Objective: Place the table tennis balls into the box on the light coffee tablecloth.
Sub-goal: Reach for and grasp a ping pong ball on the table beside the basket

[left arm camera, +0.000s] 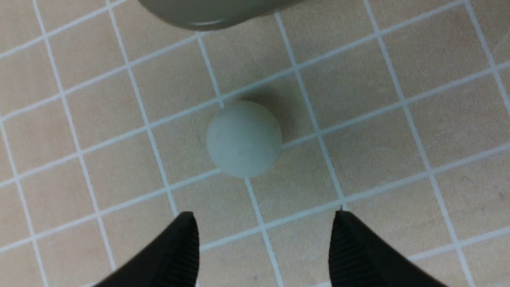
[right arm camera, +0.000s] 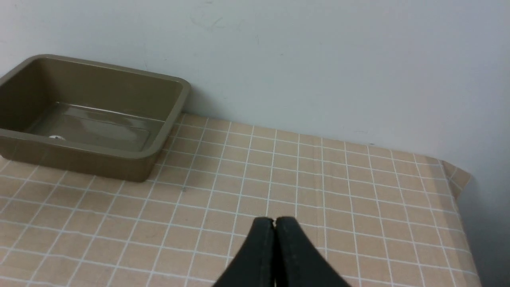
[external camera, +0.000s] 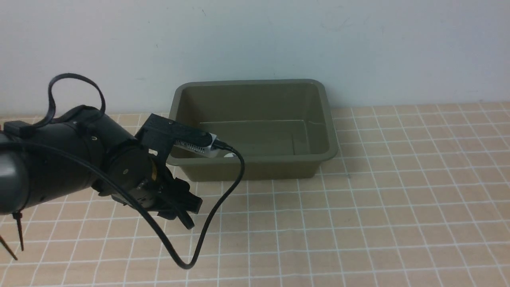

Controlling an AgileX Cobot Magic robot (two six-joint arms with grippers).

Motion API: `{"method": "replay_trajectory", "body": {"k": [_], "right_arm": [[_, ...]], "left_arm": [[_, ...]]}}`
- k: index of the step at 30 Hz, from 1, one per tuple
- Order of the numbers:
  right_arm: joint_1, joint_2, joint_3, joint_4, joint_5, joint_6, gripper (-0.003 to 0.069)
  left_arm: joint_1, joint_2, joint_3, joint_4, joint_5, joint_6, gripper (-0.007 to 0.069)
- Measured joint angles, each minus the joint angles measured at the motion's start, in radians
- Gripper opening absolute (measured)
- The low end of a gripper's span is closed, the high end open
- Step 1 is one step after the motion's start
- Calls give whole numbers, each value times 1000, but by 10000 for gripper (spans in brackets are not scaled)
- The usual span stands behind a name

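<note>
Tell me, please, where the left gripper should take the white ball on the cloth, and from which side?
Grip it across its widest middle, coming down from above. The ball is a smooth sphere lying free on the tablecloth, so an off-centre pinch would likely slip. The left gripper is open wider than the ball, and the box is close but off the closing line.

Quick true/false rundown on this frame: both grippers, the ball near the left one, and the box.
1. The left gripper is open and not touching the small matte white plastic ball. True.
2. That ball lies inside the rectangular olive-green plastic box. False: it lies on the light tan grid-lined tablecloth, outside the box.
3. The right gripper holds a ball. False: its jaws are shut on nothing.
4. The box stands upright on the tablecloth. True.
</note>
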Motion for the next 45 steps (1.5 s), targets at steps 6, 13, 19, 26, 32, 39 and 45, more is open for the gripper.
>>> {"method": "replay_trajectory", "body": {"k": [6,13,19,26,32,39,45], "right_arm": [[0,0,1,0,0,0,-18],[0,0,1,0,0,0,-18],[0,0,1,0,-7,0,-18],[0,0,1,0,-17,-1,-18],[0,0,1,27,-18,-1,-18],[0,0,1,38,-19,-1,-18],[0,0,1,39,-19,-1,-18]], "left_arm": [[0,39,0,42,-42,-48,363],[0,42,0,181,-48,-194,363],[0,45,0,253,-56,-292,363],[0,111,-2,257,-76,-313,363],[0,149,-2,259,-98,-329,363],[0,180,-2,262,-130,-330,363],[0,197,-2,290,-146,-351,363]]}}
